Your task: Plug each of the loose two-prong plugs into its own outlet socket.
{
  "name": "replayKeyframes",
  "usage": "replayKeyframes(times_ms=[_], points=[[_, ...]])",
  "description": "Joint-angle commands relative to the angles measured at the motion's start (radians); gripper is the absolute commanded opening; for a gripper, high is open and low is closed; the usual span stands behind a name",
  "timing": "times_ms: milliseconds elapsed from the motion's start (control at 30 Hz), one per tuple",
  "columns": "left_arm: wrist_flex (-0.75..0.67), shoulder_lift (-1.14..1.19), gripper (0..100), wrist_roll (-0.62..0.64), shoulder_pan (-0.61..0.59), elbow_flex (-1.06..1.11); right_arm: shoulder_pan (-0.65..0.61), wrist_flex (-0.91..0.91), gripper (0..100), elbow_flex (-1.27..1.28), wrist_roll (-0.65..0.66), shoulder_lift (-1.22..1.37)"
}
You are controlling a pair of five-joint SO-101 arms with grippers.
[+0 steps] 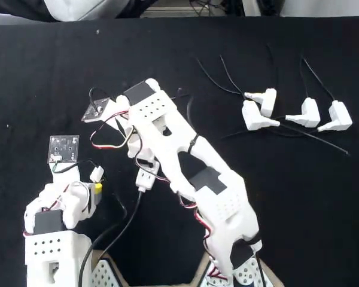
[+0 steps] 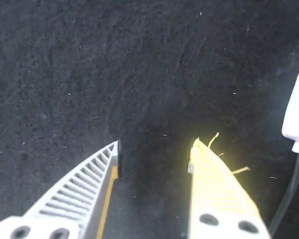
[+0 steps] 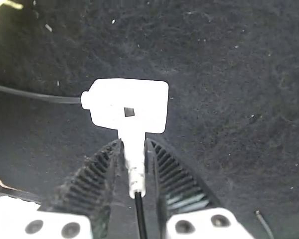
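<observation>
White connector stem [image 3: 134,167] clamped between right fingers [image 3: 92,181], plug [image 3: 129,105] at its tip; left fingers [image 2: 217,194] apart.

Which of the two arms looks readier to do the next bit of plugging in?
Right. The right gripper is shut on a white plug with a black cable, and the loose plugs lie on that arm's side. The left gripper is open over bare cloth, holding nothing.
</observation>
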Motion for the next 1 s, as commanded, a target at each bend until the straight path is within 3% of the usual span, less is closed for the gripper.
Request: replayKeyframes(times_ms=[0,467,967], points=[[0.005,-0.011,23,-0.008,-0.008,-0.013,-0.002,-0.015,1.1,-0.016,-0.054,-0.004],[0.005,-0.011,23,-0.008,-0.008,-0.013,0.146,-0.121,1.1,0.010,0.018,-0.105],[0.005,-0.012,23,-0.009,-0.010,-0.015,0.043,-0.055,1.1,0.012,0.002,-0.056]])
